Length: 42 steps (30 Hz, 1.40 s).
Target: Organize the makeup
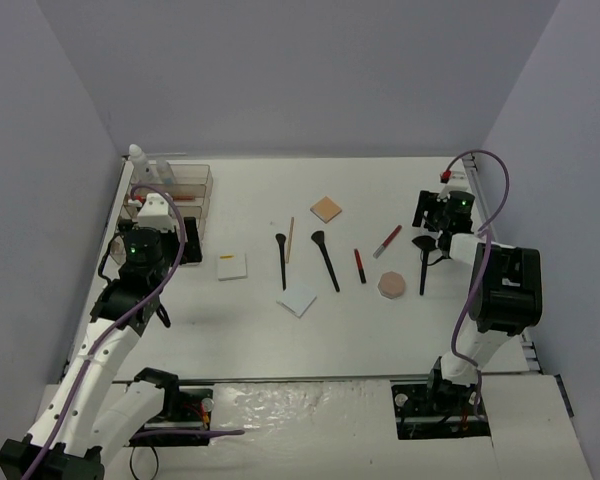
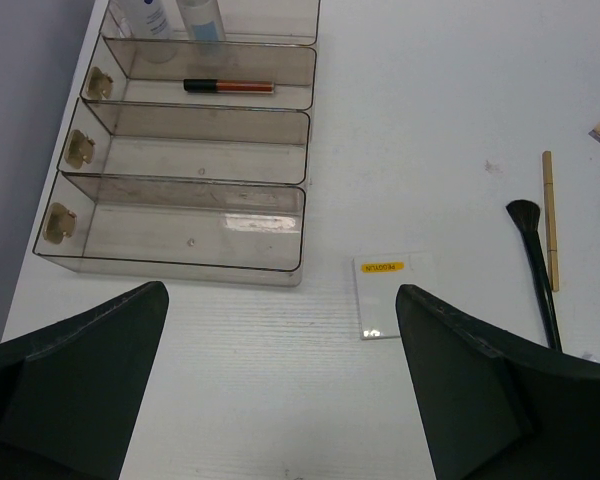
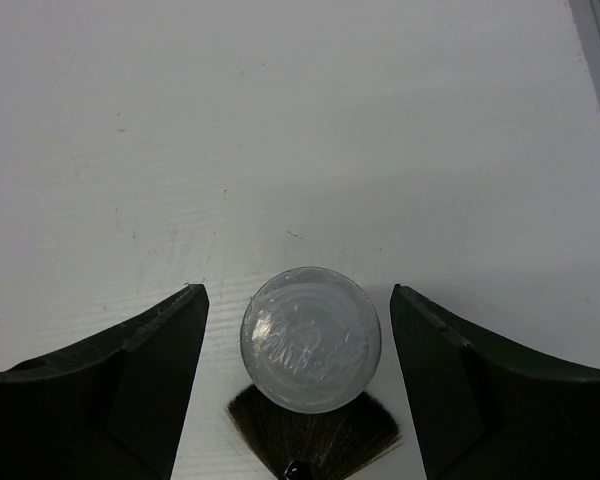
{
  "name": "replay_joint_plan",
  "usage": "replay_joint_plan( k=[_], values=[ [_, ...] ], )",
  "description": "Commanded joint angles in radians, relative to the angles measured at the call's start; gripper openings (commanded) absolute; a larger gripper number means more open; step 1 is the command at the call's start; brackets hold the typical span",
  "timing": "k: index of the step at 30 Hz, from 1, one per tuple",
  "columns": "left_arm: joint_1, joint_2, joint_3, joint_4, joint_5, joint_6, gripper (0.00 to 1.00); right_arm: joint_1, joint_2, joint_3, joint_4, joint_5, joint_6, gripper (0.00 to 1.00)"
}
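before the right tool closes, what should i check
1. right tool open: ok
2. clear bottle centred between its fingers: ok
3. brush bristles apart from the bottle: cannot tell, they overlap in the wrist view
4. right tool low enough to grip: cannot tell
5. left tool open and holding nothing: ok
6. organizer tray has free compartments: ok

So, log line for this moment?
left claw: open, by tray | right claw: open, around clear bottle, not touching | brush: beside bottle
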Motion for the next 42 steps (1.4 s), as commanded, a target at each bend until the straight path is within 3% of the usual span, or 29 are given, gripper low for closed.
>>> replay_joint_plan(
  k=[1,18,26,36,38,42],
  values=[
    [-0.002,-0.003,0.061,0.04,-0.006,0.013,0.97,-0.006,-0.041,0.025,0.029,-0.038,-0.009,0.7],
    [-0.002,-0.002,0.056,0.044,0.01,0.004,0.97,-0.008,-0.073,-0.045,0.086,-0.05,0.054,0.67],
    [-0.002,-0.002,0.055,0.045,0.012,0.005,0.97,-0.008,-0.058,-0.041,0.094,-0.063,0.066,0.49],
    [-0.002,-0.006,0.053,0.054,0.04,0.008,0.97,0.005,-0.089,-0.046,0.098,-0.075,0.036,0.06],
    [-0.002,-0.012,0.053,0.059,0.084,0.008,0.97,0.018,-0.145,-0.035,0.063,-0.104,0.021,0.0],
    [-0.002,-0.022,0.047,0.099,0.239,0.011,0.97,0.099,-0.287,-0.008,-0.014,-0.213,-0.006,0.0]
  ],
)
